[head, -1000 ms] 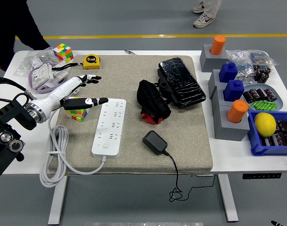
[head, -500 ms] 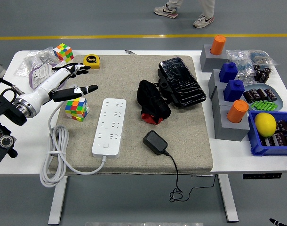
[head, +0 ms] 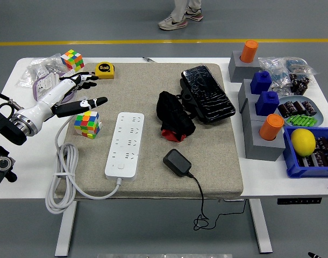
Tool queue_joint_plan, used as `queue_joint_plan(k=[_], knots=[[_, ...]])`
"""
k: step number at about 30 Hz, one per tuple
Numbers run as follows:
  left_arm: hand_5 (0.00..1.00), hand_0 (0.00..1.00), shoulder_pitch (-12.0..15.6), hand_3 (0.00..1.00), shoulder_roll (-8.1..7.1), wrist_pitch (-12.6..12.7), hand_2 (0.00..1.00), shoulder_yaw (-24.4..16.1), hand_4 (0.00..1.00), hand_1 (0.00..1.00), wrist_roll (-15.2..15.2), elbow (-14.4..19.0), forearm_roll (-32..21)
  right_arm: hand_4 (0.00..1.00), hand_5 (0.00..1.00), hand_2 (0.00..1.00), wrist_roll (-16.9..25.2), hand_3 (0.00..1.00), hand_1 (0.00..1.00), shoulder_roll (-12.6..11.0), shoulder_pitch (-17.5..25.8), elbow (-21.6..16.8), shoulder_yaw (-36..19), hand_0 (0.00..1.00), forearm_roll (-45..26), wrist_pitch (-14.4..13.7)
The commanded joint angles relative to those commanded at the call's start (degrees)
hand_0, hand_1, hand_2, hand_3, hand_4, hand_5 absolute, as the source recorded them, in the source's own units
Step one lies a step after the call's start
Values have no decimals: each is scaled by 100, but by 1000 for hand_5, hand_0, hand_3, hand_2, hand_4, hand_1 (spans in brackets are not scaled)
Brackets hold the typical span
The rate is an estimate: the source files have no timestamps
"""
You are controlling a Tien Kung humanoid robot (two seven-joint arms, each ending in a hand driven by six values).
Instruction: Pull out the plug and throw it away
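Note:
A white power strip (head: 125, 145) lies on the grey mat (head: 153, 91) with no plug in its sockets. Its white cable (head: 62, 177) coils off the mat's left edge. A black adapter plug (head: 177, 162) lies loose on the mat to the right of the strip, and its black cord (head: 200, 196) hangs over the table's front edge. My left hand (head: 78, 94) hovers at the mat's left edge, fingers spread and holding nothing, above a colour cube (head: 87, 124). The right arm is out of view.
A black and red cloth bundle (head: 173, 116) and a black wrapped case (head: 207, 94) lie mid-mat. At the back left are a second colour cube (head: 72, 59), a yellow tape measure (head: 104, 69) and plastic bags (head: 43, 78). Grey blocks with blue and orange pieces (head: 263, 110) and a blue bin (head: 310, 156) crowd the right side.
My left hand has drawn back to the left, off the power strip's top corner to the mat's left edge, still open. The strip and plug have not moved.

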State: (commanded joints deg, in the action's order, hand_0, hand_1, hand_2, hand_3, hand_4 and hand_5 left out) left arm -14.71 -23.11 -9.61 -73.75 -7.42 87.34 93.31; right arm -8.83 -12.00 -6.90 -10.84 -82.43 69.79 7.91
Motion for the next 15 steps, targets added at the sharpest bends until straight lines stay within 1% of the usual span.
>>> queue_joint_plan(k=[5,11,15], knots=[[806,863,47,886,15,-11,835,-54,998,853,-9,29,0,998,472,683,0,598,676,6,19,-2,-32,636,19,-5],[806,859,180,886,68,-25,832,-178,998,852,-37,71,25,998,472,683,0,598,676,53,58,-1,-71,637,46,0],[806,859,235,886,73,-46,832,-217,998,852,-51,89,37,998,472,683,2,598,676,81,62,-4,-109,637,59,-3]])
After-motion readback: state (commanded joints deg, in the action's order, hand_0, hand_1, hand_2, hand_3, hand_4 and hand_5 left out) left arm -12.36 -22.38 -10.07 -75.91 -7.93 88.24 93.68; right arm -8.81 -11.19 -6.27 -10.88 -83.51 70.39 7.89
